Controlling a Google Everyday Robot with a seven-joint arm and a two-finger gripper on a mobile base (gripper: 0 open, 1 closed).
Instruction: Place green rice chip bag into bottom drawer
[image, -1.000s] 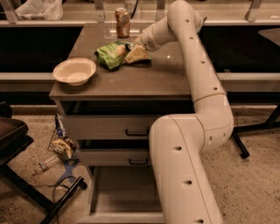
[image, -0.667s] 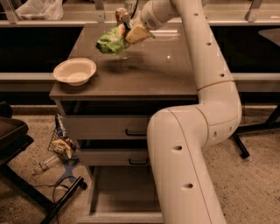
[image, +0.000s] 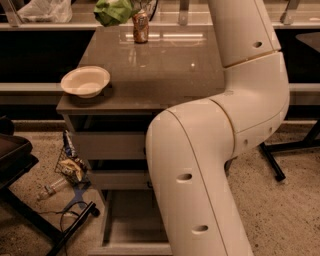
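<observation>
The bag (image: 114, 11) hangs at the top edge over the table's (image: 165, 70) far left corner, its upper part cut off. The gripper (image: 136, 4) sits just right of it above the can (image: 141, 27) — nearly all out of frame, so its grip cannot be told. The arm (image: 210, 165) hides the right half of the open drawer (image: 127, 226) — lowest of three. A bowl (image: 85, 81) stands on the table's left edge.

Green rice chip bag (image: 114, 11) hangs beside the end effector (image: 145, 5) above the table (image: 170, 75), with bottom drawer (image: 132, 225) below.
</observation>
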